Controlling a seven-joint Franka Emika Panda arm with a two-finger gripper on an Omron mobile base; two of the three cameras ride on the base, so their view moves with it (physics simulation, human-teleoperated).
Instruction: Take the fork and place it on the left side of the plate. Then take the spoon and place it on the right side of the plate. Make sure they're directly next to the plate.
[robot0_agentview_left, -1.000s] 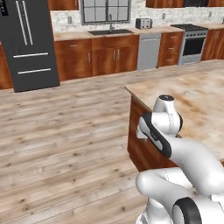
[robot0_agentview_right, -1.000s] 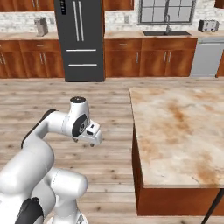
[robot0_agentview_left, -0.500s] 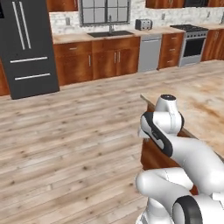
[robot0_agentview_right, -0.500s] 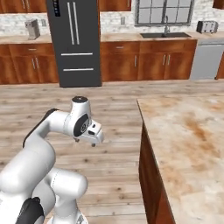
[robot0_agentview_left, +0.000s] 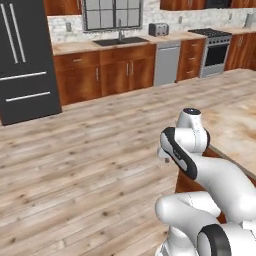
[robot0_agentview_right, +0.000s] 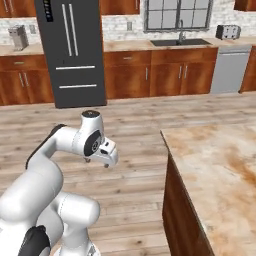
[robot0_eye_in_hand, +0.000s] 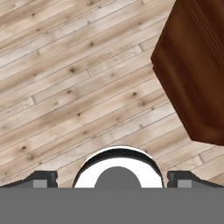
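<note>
A: Where is the gripper (robot0_eye_in_hand: 112, 181) right now?

B: Folded in close to the arm, hanging over the wooden floor (robot0_eye_in_hand: 65, 87) with its 2 finger tips spread wide apart and nothing between them. In the hand view the dark wooden side of the island (robot0_eye_in_hand: 197, 74) sits at 2 o'clock.

A: And the fork, the spoon, the plate?

B: I can't place any of the 3. The marble island top (robot0_agentview_right: 215, 165) shows bare stone where it is visible in the right base view, at 4 o'clock, and only a sliver of it shows at 3 o'clock in the left base view.

A: So what could go wrong?

B: My guess is the approach. The island corner is just beside the arm's elbow (robot0_agentview_left: 182, 155), so a wide swing toward the top could clip the wooden edge. Also, with the tableware unseen, a reach made blind could land on the wrong utensil or knock the plate.

A: Anything else around?

B: Far wall: a black fridge (robot0_agentview_right: 70, 50) at 11 o'clock in the right base view, a sink (robot0_agentview_right: 180, 42) under the window at 1 o'clock, a dishwasher (robot0_agentview_right: 229, 70) beside it, a toaster (robot0_agentview_right: 229, 32) on the counter, and in the left base view a stove (robot0_agentview_left: 215, 50) at 2 o'clock. All well apart from the arm; only the island stands near.
</note>
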